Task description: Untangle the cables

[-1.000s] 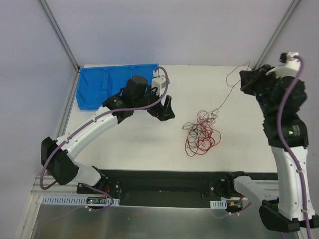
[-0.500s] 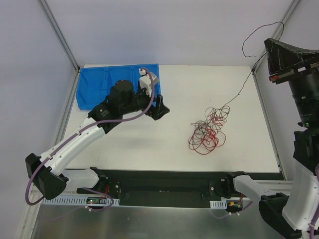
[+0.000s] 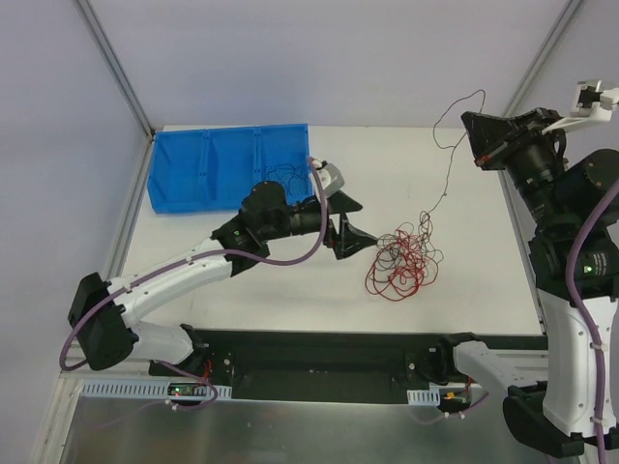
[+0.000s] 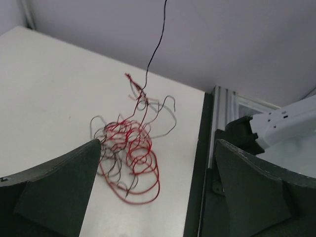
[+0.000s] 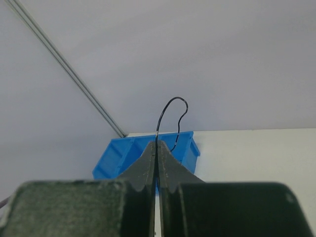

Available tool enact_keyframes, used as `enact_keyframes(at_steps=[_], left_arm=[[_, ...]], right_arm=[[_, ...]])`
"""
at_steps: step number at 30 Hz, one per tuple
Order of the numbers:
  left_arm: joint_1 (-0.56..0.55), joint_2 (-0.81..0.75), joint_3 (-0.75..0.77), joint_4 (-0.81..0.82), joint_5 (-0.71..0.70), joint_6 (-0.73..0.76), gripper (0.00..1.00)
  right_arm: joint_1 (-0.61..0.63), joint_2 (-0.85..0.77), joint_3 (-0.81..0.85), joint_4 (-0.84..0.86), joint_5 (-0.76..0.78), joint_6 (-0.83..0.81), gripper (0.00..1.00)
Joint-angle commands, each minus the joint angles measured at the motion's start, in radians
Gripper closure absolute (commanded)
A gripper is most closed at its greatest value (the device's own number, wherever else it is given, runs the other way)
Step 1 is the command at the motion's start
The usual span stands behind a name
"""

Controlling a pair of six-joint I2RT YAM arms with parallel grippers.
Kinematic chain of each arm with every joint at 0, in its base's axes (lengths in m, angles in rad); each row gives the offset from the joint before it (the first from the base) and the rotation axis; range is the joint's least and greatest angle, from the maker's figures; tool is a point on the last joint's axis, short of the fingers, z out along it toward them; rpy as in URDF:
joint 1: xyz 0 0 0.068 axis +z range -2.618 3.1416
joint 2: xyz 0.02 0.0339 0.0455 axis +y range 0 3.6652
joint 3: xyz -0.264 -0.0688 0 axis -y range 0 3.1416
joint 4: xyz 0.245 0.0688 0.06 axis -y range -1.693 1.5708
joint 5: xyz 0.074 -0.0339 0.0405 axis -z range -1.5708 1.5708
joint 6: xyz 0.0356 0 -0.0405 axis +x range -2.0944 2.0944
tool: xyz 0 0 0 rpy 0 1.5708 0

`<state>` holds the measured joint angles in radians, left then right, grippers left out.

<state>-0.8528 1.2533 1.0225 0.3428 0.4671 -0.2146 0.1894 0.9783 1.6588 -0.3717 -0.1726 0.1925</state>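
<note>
The white table [image 3: 290,280] takes up most of what I can see, with a blue bin [image 3: 208,169] at its far left corner. Some thin wire seems to lie in the bin's right end, though I can't make it out properly.

The left arm stretches high over the table toward the middle. The right arm stands tall at the right edge with its wrist lifted well above the surface.

The cables [image 3: 401,263] are a loose knot of red and black loops lying on the table right of centre. The left gripper [image 3: 366,224] has its jaws spread wide and empty. It points right with the knot beyond and well below its fingertips, and its wrist view shows the loops framed between the two fingers.

The right gripper [image 5: 157,148] is pinched tight on a single black strand [image 3: 447,179]. That strand rises from the far side of the knot and runs up and to the right to the raised jaws, with a short curl of free end beyond them.

The left arm is plainly the nearer one to the knot. I'd say the next move depends on it pinning or gripping the loops, so that a pull along the strand's line draws it free rather than dragging the whole bundle.
</note>
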Motion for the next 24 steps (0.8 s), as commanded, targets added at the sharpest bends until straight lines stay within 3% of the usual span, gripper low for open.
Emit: enact_keyframes(at_steps=[1, 5, 8, 10, 13, 18, 22, 24], left_arm=[[-0.077, 0.153, 0.120, 0.293, -0.064, -0.009, 0.01], [-0.112, 0.325, 0.224, 0.427, -0.050, -0.045, 0.01], [-0.138, 0.472, 0.330, 0.441, -0.080, -0.064, 0.04], [-0.137, 0.585, 0.410, 0.412, -0.116, -0.094, 0.11], [-0.127, 0.713, 0.508, 0.242, -0.177, -0.054, 0.34], [-0.049, 0.820, 0.450, 0.148, -0.237, -0.006, 0.55], [-0.006, 0.847, 0.400, 0.121, -0.220, 0.010, 0.58], [-0.005, 0.842, 0.378, 0.117, -0.213, 0.021, 0.59]], right_arm=[[-0.002, -0.041, 0.056, 0.043, -0.010, 0.061, 0.99], [-0.001, -0.049, 0.061, 0.050, -0.022, 0.102, 0.99], [-0.002, -0.043, 0.081, 0.053, -0.019, 0.131, 0.99], [-0.002, -0.032, 0.111, 0.056, -0.021, 0.154, 0.99], [-0.002, 0.008, 0.211, 0.042, -0.018, 0.177, 0.99], [-0.002, 0.121, 0.491, 0.011, 0.019, 0.212, 0.99], [-0.002, 0.201, 0.689, 0.022, 0.057, 0.220, 0.99], [-0.002, 0.203, 0.705, 0.069, 0.073, 0.223, 0.99]])
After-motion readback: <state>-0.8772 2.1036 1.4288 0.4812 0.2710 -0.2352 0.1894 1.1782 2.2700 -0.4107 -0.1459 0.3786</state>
